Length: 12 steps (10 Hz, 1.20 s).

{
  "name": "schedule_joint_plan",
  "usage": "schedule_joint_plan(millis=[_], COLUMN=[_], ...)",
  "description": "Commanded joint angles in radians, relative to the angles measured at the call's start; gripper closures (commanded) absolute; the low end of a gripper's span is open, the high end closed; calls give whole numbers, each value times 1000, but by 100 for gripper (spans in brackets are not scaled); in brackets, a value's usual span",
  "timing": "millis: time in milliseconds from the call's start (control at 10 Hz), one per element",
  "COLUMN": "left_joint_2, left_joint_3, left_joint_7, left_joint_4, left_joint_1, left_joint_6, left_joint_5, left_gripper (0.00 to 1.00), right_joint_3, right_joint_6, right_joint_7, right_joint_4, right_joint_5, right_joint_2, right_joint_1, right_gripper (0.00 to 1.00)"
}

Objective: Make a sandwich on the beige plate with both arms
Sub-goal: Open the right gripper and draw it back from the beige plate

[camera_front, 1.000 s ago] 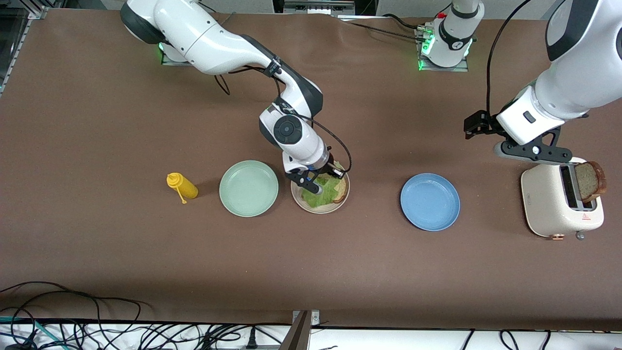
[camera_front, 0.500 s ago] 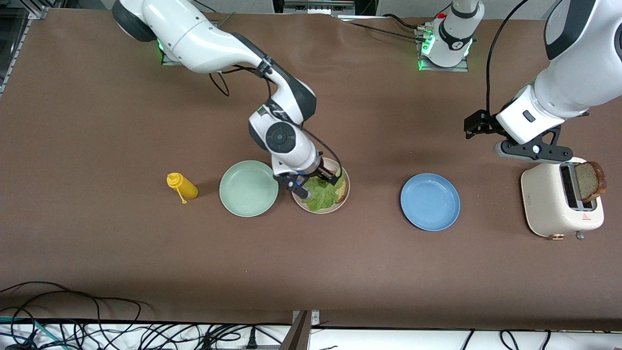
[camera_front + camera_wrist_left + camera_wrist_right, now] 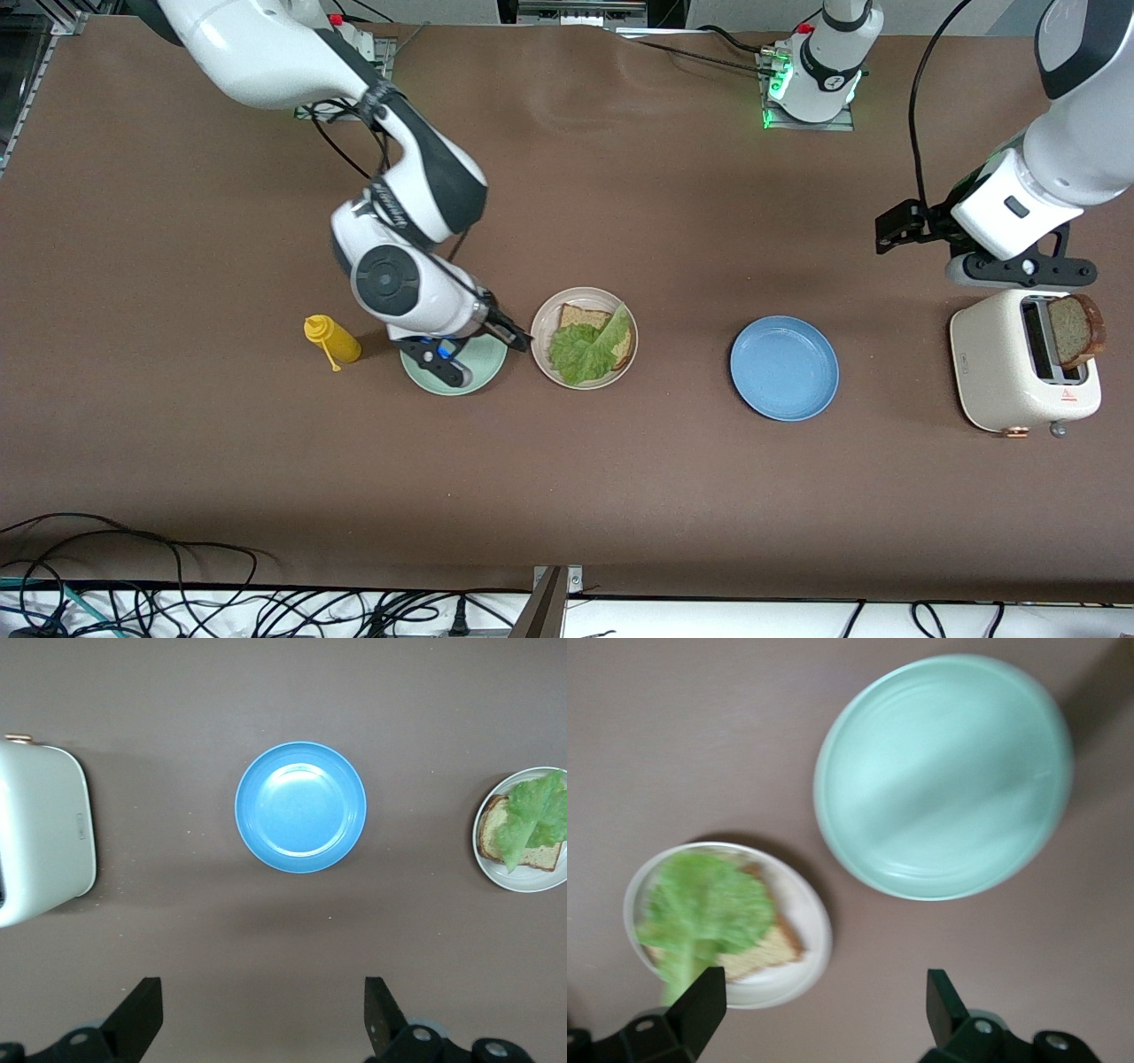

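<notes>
On the round pale beige plate (image 3: 542,349) lies one speckled brown-crusted bread slice (image 3: 578,316) under a ruffled green lettuce leaf (image 3: 586,347). My right gripper (image 3: 474,346) hangs just beside it over the mint-green plate (image 3: 485,359), fingers apart and empty. The second slice (image 3: 1075,330) stands in the cream toaster (image 3: 999,372) at my left arm's end, right under my left gripper (image 3: 1017,271), spread wide and holding nothing, so that arm is nearer.

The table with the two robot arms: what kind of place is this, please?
Probably a robotics lab staged as a kitchen: a toaster holding bread, a beige plate with bread and lettuce, and loose cables along the table's edge.
</notes>
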Motion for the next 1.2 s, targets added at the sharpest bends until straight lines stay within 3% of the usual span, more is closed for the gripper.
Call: schedule_joint_plan(millis=[0,200,500,900,1100], left_joint_2=[-91,-151,-142,-136,-136], left_joint_3=[15,13,13,12,10], left_joint_7=[-8,-10,-8,-8,-8], left_joint_4=[-98,-180,-170,-156,-156], left_joint_1=[-46,-46,-43,-55,-55], left_joint_6=[13,65,55,55,55], left_joint_5=[42,34,14,12,12], left_gripper=[0,0,0,0,0], right_joint_3=[18,10,9,-107,-125], right_joint_6=[-178,-259,-399,-376,-340], right_joint_7=[-175,-292,-598,-891,-953], right_joint_4=[-32,-41,-46,-116,-124], right_joint_5=[13,15,15,3,1], right_joint_2=[-102,-150,-196,-264,-276], right_joint_1=[-96,-166,-323,-334,-335], right_gripper=[0,0,0,0,0])
